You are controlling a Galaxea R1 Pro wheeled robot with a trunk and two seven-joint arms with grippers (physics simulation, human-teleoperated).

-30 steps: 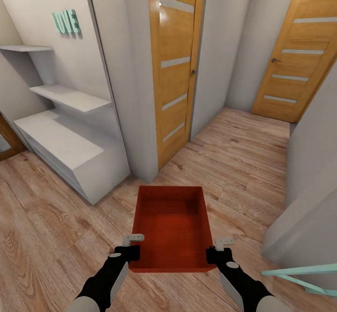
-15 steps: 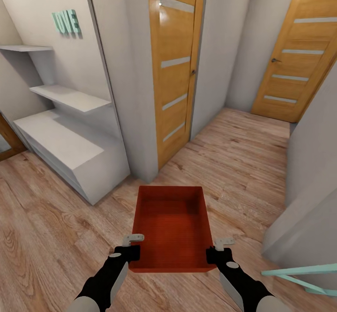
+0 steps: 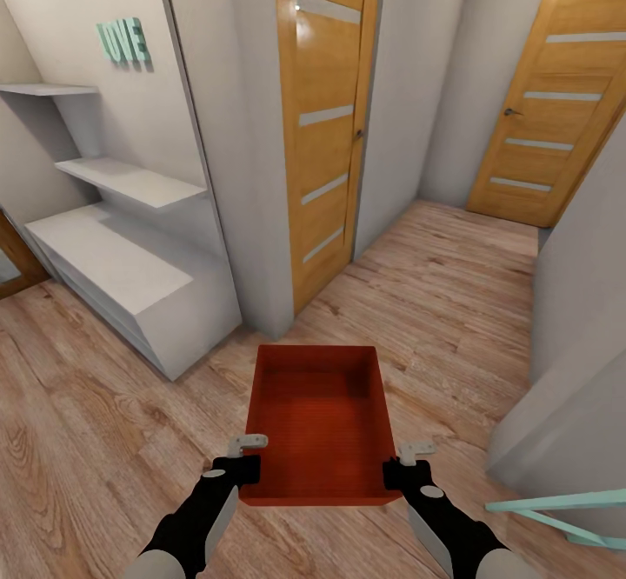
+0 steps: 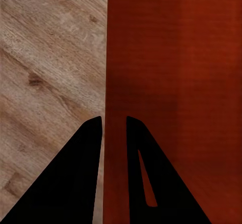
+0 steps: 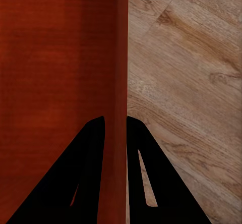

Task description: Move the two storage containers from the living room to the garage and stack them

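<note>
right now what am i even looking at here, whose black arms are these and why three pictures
These are a simulated two-armed robot's own arms. The big picture comes from a camera on its head, looking down a hallway with a light wood-plank floor and orange wooden doors. The two close-ups come from cameras on each wrist, looking along the black fingers. Between the arms it carries an orange-red shallow open bin. The left gripper pinches the bin's left wall, the right gripper the right wall; each wrist view shows that thin wall between two fingers.

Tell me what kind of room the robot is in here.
Likely a home hallway: light wood-plank floor, two closed wooden doors, white built-in shelves below wall letters.
</note>
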